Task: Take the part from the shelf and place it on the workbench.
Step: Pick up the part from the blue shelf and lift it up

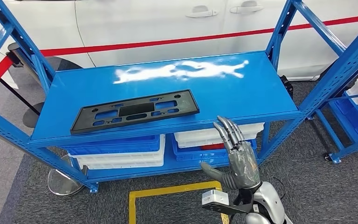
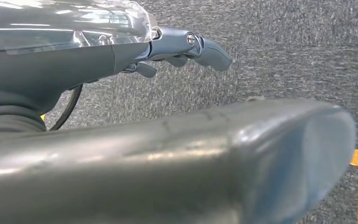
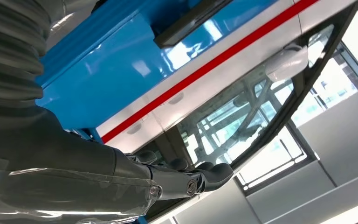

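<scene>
A flat black plastic part (image 1: 135,111) with several cut-outs lies on the blue shelf top (image 1: 242,91), left of the middle. My right hand (image 1: 235,154) is raised in front of the shelf's front edge, to the right of the part and apart from it, with its fingers stretched out and nothing in it. The right wrist view looks past the right hand (image 3: 177,179) to an end of the black part (image 3: 186,23) on the shelf top (image 3: 112,70). My left hand (image 2: 186,49) hangs over grey carpet and holds nothing.
White and blue bins (image 1: 121,154) fill the lower shelf. A white car with a red barrier belt in front of it stands right behind the shelf. Another blue rack (image 1: 354,107) is at the right. Yellow tape (image 1: 168,191) and a stanchion base (image 1: 63,184) mark the carpet.
</scene>
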Controlling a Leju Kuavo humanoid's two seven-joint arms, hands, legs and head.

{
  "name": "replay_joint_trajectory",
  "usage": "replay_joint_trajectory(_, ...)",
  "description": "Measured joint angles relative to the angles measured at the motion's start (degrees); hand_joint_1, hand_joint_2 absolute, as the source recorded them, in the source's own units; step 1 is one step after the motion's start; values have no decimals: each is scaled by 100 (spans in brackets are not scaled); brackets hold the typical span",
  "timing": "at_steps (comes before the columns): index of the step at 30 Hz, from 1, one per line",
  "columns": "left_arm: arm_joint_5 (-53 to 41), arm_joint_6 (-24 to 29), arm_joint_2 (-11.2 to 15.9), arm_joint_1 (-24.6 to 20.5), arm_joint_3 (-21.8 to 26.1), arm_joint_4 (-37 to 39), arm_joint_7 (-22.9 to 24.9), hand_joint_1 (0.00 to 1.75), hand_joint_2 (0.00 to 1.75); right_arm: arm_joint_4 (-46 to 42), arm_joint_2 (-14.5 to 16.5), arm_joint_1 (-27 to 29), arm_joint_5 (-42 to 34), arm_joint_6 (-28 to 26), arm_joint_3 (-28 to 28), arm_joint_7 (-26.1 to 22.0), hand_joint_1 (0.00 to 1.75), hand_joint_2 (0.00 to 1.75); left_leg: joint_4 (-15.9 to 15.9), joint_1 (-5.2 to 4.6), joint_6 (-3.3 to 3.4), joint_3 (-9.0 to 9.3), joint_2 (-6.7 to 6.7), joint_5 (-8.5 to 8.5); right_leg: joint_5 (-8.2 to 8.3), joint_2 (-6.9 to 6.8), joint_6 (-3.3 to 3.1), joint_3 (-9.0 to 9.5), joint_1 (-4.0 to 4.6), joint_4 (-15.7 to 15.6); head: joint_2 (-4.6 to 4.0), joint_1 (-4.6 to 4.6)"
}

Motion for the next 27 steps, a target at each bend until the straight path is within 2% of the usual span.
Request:
replay_joint_trajectory(1,-7,-2,0,-1,2,2,-1,0,0,85,35,-40,130,-37,107,88,0,175,352,4,-13,-184,0,-115,-4,-7,-6,-1,5,3,0,1)
replay_joint_trajectory(2,-16,-3,0,-1,4,4,-1,0,0,174,72,-80,258,-72,213,178,0,175,526,5,-16,-288,1,-117,-8,-10,-9,2,9,7,0,1)
replay_joint_trajectory(3,-31,-5,0,0,7,6,-2,0,0,264,110,-125,385,-110,316,268,0,175,476,5,-12,-286,1,-3,-13,-9,-9,8,10,11,0,1)
replay_joint_trajectory(4,-46,-10,0,-1,9,8,-3,0,0,355,150,-176,506,-148,412,356,0,175,191,5,0,-171,1,207,-20,-4,-5,19,11,15,0,1)
replay_joint_trajectory(5,-62,-15,0,-3,10,8,-4,0,0,451,197,-229,633,-188,509,447,0,175,-235,5,20,13,2,445,-29,1,5,32,11,18,0,1)
replay_joint_trajectory(7,-85,-32,0,-16,11,9,-7,0,0,666,300,-340,890,-271,705,626,0,175,-933,-17,73,317,2,714,-43,12,53,41,29,27,0,3)
replay_joint_trajectory(8,-92,-42,0,-24,10,11,-9,0,0,791,356,-395,1019,-307,800,707,0,175,-1084,-31,100,378,-1,743,-42,15,84,38,36,25,0,4)
replay_joint_trajectory(11,-104,-84,0,-33,9,25,-12,0,0,1196,528,-546,1377,-407,984,880,0,175,-1148,-36,202,391,-7,767,-35,20,186,39,32,9,0,8)
replay_joint_trajectory(12,-108,-98,0,-33,9,29,-13,0,0,1334,587,-597,1491,-448,1017,917,0,175,-1177,-27,243,401,-4,787,-88,21,213,12,28,75,0,10)
replay_joint_trajectory(13,-112,-112,0,-38,9,33,-14,0,0,1484,648,-651,1610,-489,1047,948,0,175,-1205,-16,279,411,1,806,-203,23,234,-66,26,249,0,12)
replay_joint_trajectory(14,-116,-132,1,-45,9,35,-15,0,0,1641,709,-702,1725,-527,1075,980,0,175,-1216,-16,302,415,6,816,-373,24,246,-212,21,557,0,14)
replay_joint_trajectory(16,-126,-190,3,-56,9,37,-16,0,0,1978,843,-787,1961,-595,1118,1048,0,175,-1216,-36,327,407,7,818,-701,25,261,-599,24,1329,0,15)
replay_joint_trajectory(17,-131,-228,5,-57,9,37,-16,0,0,2146,916,-824,2076,-625,1130,1087,0,175,-1213,-47,332,407,4,817,-747,25,261,-731,24,1574,0,14)
replay_joint_trajectory(18,-136,-265,6,-57,9,37,-16,0,0,2301,991,-866,2185,-655,1137,1126,0,175,-1209,-56,335,411,-1,814,-673,25,252,-756,25,1592,0,14)
replay_joint_trajectory(19,-144,-303,7,-59,9,37,-16,0,0,2447,1071,-917,2293,-685,1141,1162,0,175,-1203,-63,332,418,-6,809,-494,25,233,-659,29,1366,0,15)
replay_joint_trajectory(20,-153,-347,8,-62,8,37,-15,0,0,2591,1156,-977,2405,-720,1145,1203,0,175,-1195,-69,327,426,-11,800,-268,25,202,-478,36,979,0,15)
replay_joint_trajectory(22,-173,-433,11,-71,4,38,-11,0,0,2872,1331,-1121,2623,-791,1148,1281,0,175,-1171,-92,296,426,-13,774,6,20,135,-144,71,264,0,12)
replay_joint_trajectory(24,-184,-527,25,-79,1,39,-4,0,0,3167,1517,-1261,2839,-862,1141,1365,0,175,-1161,-100,244,413,-8,762,30,23,88,-57,110,35,0,8)
replay_joint_trajectory(27,-197,-672,69,-89,-12,41,11,0,0,3573,1808,-1443,3123,-949,1074,1481,0,175,-1111,-86,149,397,0,706,70,25,8,-39,75,-33,0,3)
